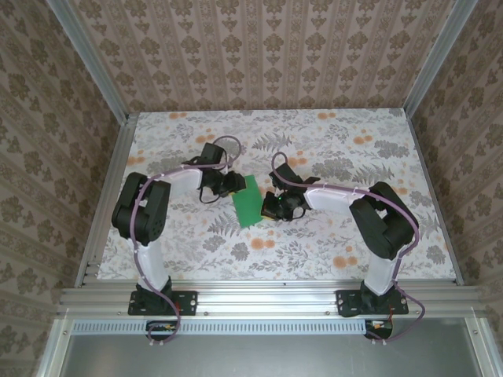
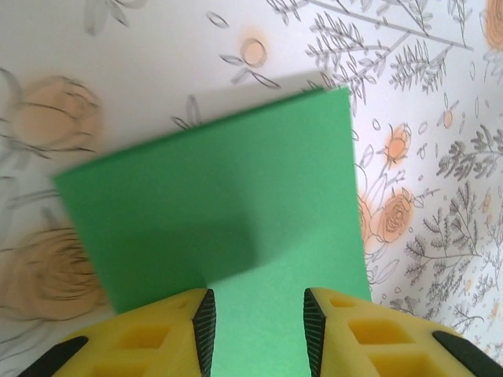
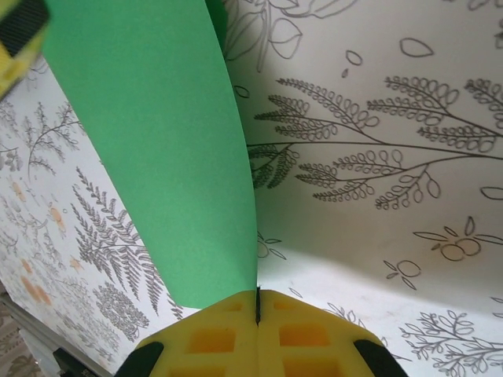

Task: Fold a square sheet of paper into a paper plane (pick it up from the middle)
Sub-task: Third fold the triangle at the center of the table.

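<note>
Clamping with the right gripper [image 3: 257,302] on one edge of the thin, bright green square sheet of paper [image 3: 149,141], with yellow fingers pressed flat together at the bottom centre of the right wrist frame, and letting the sheet bow up and away toward the upper left. Standing with the left gripper [image 2: 258,314] parted at the bottom of the left wrist frame, showing green paper through the gap between the black pads [image 2: 204,322] and, as far as can be judged, not pinching it. Holding the sheet at the middle of the top frame, between the two grippers, tilted above the floral-patterned tabletop [image 1: 338,243]. Showing no pointed dart shape yet, so judging the folding as far from finished; not telling clearly whether any crease is already in.

Risking a slip from here by gripping only a narrow strip of edge on one side, leaving limp paper free to sag, twist or swing. Risking a stray crumple too — by closing the left fingers on a bowed sheet and so pressing in a crooked crease off the centre line. Risking a skewed fold by lowering to the tabletop with corners unmatched. Risking a tear or a pull-out by drawing the grippers apart while pinching with both.
</note>
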